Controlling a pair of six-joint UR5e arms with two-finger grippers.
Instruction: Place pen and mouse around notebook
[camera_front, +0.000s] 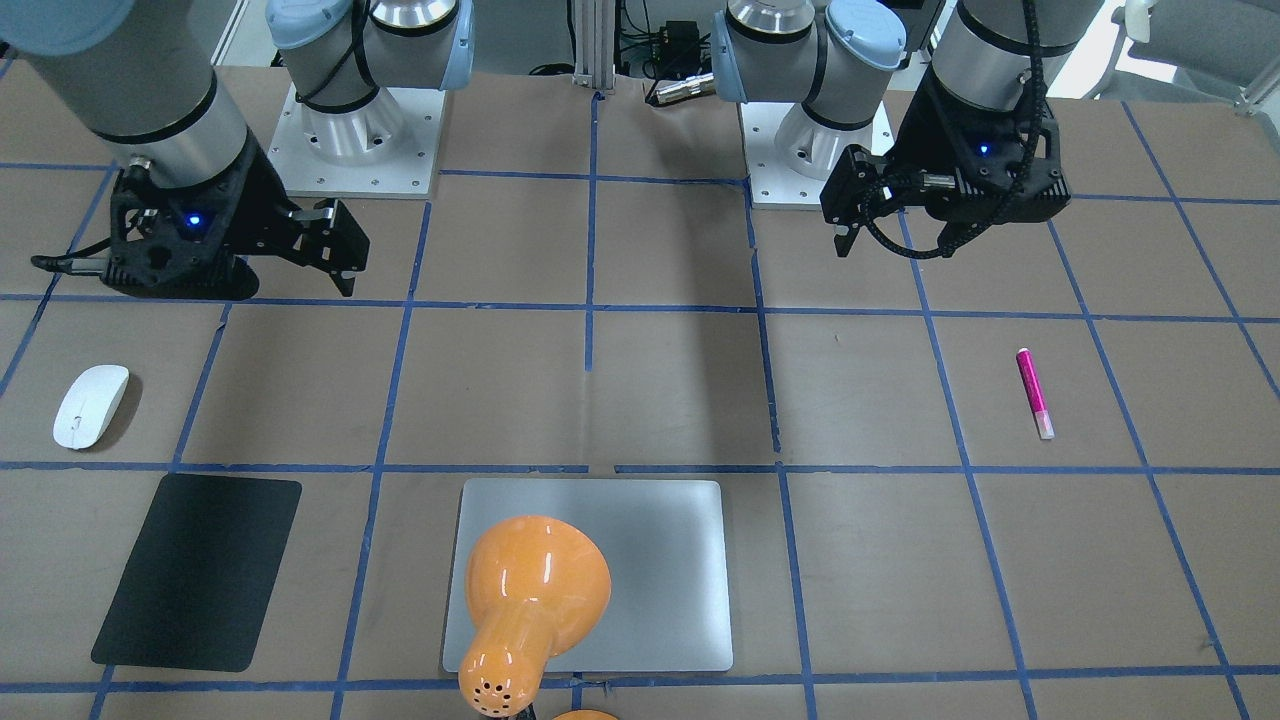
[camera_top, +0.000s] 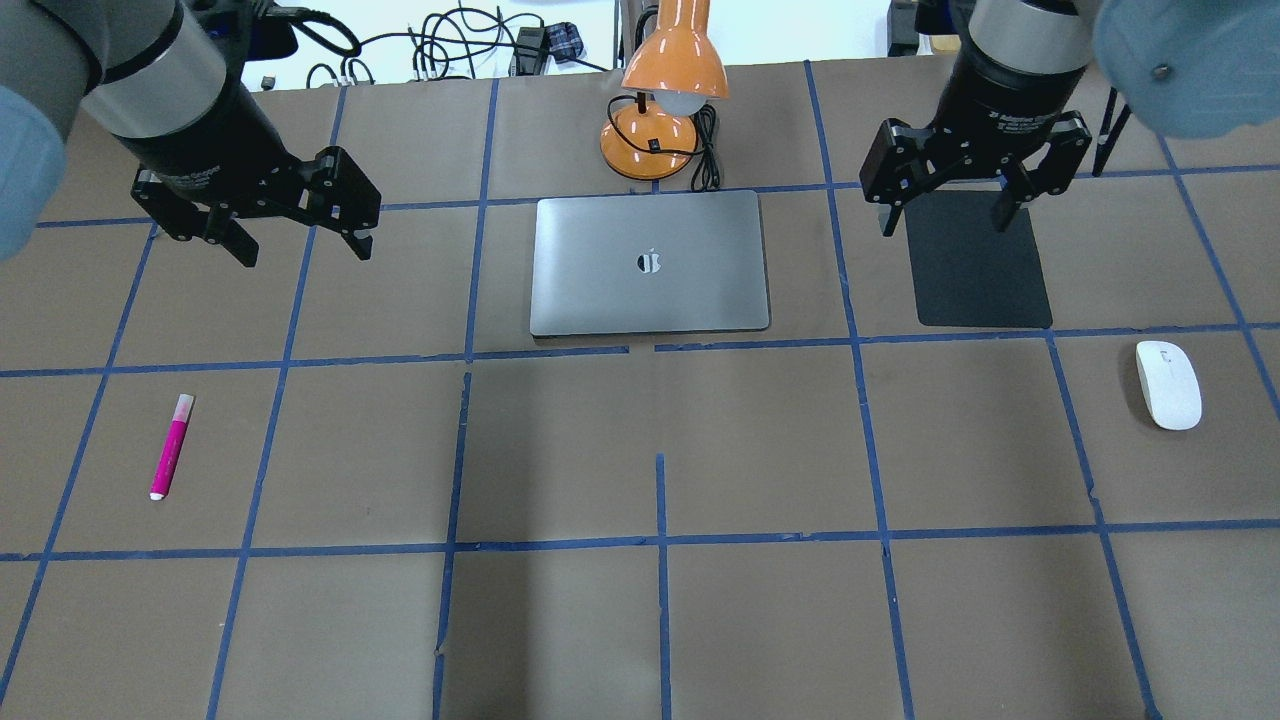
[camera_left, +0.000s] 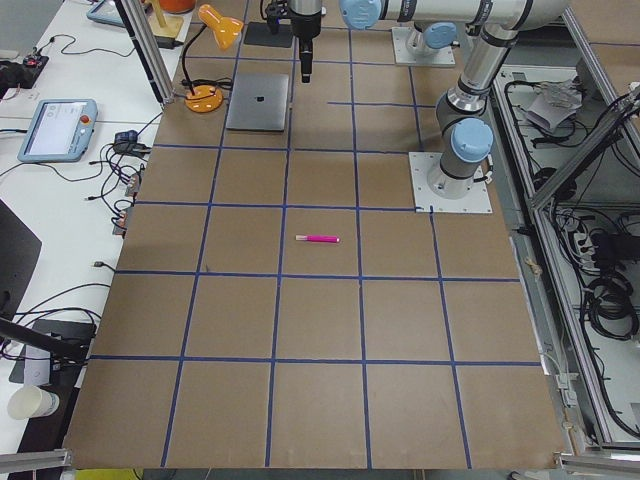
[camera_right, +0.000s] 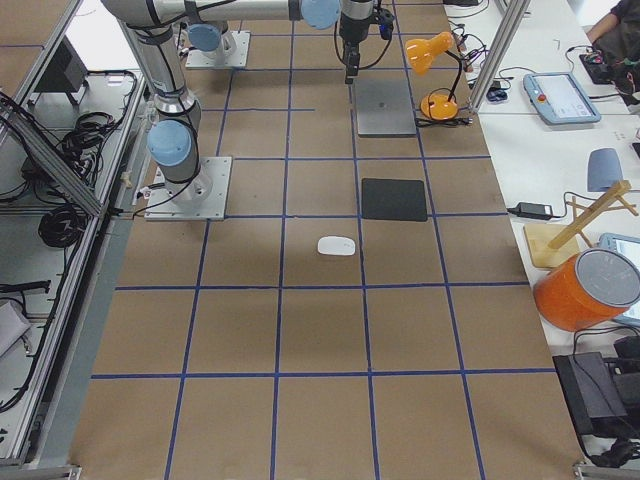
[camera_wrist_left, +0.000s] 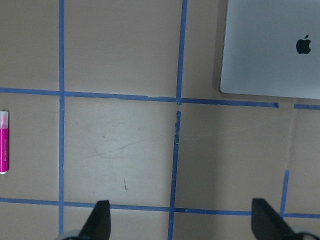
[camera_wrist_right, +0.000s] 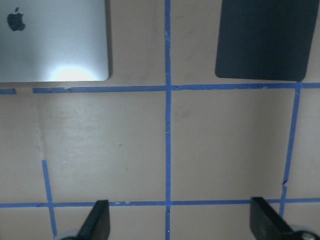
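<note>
The silver-grey notebook (camera_top: 600, 270) lies shut at the middle of the table's far side, also visible in the front view (camera_front: 660, 570). The pink pen (camera_top: 171, 446) lies flat far to its left, nearer the robot, and appears in the left wrist view (camera_wrist_left: 4, 142). On the right side rests the white mouse (camera_top: 1168, 384), just nearer the robot than a black pad. My left gripper (camera_top: 303, 250) hovers open and empty to the left of the notebook. My right gripper (camera_top: 945, 222) hangs open and empty over bare table, nearer the robot than the black pad.
An orange desk lamp (camera_top: 660, 100) stands behind the notebook, its head hanging over it. The matte black pad (camera_top: 978, 260) lies right of the notebook. Cables (camera_top: 440, 50) run along the far edge. Both arm bases (camera_front: 355, 135) stand on the robot's side.
</note>
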